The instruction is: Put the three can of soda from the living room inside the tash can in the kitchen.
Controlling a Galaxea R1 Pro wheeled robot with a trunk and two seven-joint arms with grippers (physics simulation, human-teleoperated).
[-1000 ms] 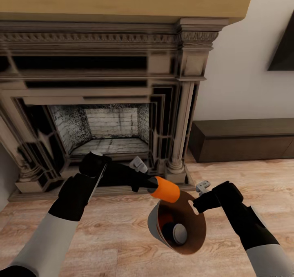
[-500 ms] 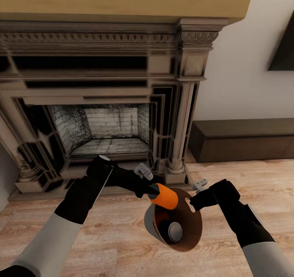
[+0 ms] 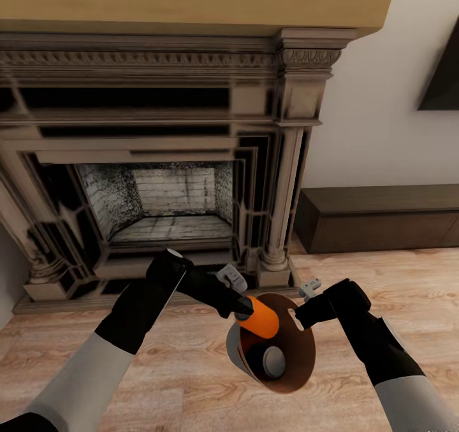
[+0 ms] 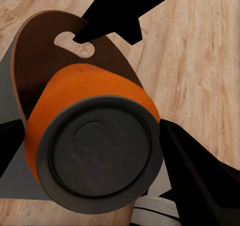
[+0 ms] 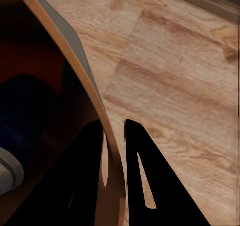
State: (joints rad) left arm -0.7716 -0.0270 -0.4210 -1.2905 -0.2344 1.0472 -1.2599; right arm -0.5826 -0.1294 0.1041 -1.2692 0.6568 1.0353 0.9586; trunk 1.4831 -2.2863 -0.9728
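The left gripper (image 3: pixel 245 308) is clamping an orange soda can (image 3: pixel 258 317) at its end, the can's long axis slanting down into the mouth of the trash can (image 3: pixel 299 362), dark grey base facing the left wrist camera (image 4: pixel 100 148). The can is crossing the bin's far rim, with free room around it inside the coppery interior. A dark can with a silver top (image 3: pixel 273 362) is lying at the bin's bottom. The right gripper (image 3: pixel 305 314) is pinching the bin's far rim by the oval handle slot (image 3: pixel 298 320), one finger (image 5: pixel 85 186) inside the wall, the other outside. The bin is tilting its mouth toward the robot, above open plank floor (image 3: pixel 191 362). The fireplace (image 3: pixel 172 164) and low dark bench (image 3: pixel 382 218) are standing well behind.
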